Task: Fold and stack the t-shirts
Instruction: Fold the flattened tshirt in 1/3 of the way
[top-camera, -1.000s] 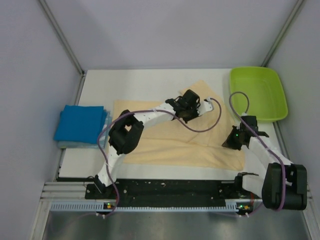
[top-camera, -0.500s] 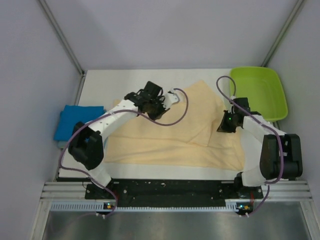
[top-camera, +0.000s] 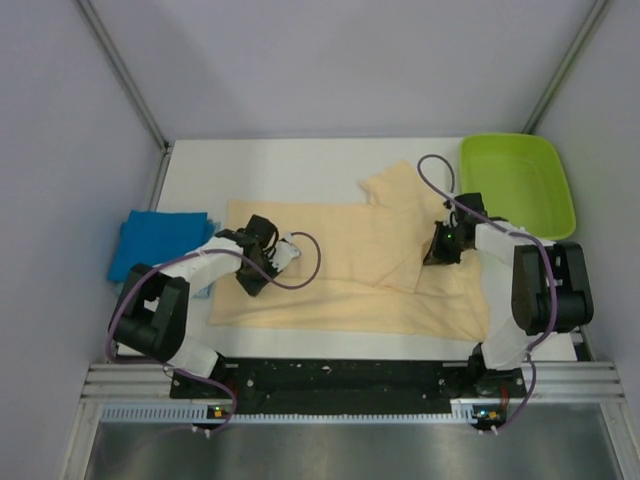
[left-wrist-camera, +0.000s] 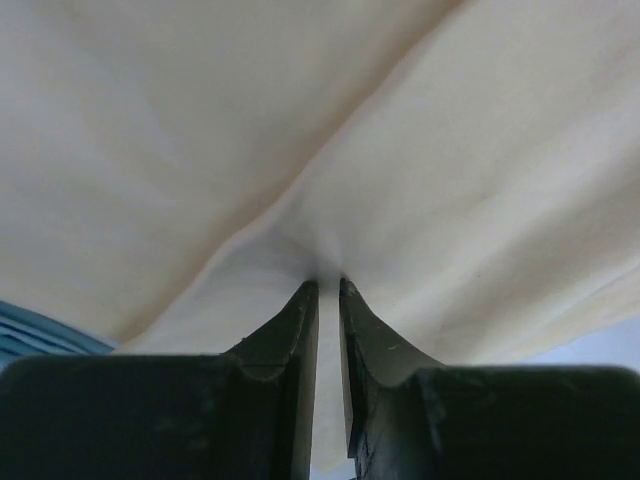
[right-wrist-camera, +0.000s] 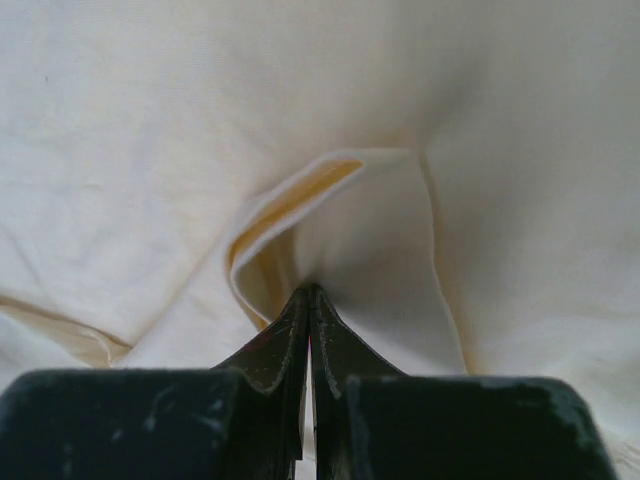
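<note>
The pale peach-cream t-shirt (top-camera: 350, 265) lies spread over the middle of the table, with a sleeve flap folded up at its far right. My left gripper (top-camera: 255, 268) is low over the shirt's left part and is shut but empty, its tips on the cloth, as the left wrist view (left-wrist-camera: 327, 283) shows. My right gripper (top-camera: 440, 245) is at the shirt's right part, shut and empty beside a folded edge of it (right-wrist-camera: 310, 290). The bright blue t-shirt (top-camera: 158, 245) lies in a folded square at the table's left edge. A sliver of it shows in the left wrist view (left-wrist-camera: 30, 335).
A lime-green tray (top-camera: 540, 215) stands at the far right corner of the table, just behind the right arm. Grey walls enclose the table on the left, back and right. The arms' base rail runs along the near edge.
My left gripper has swung from the shirt's far middle to its left part, leaving the cloth in place. My right gripper has moved farther in and a little left, holding nothing.
</note>
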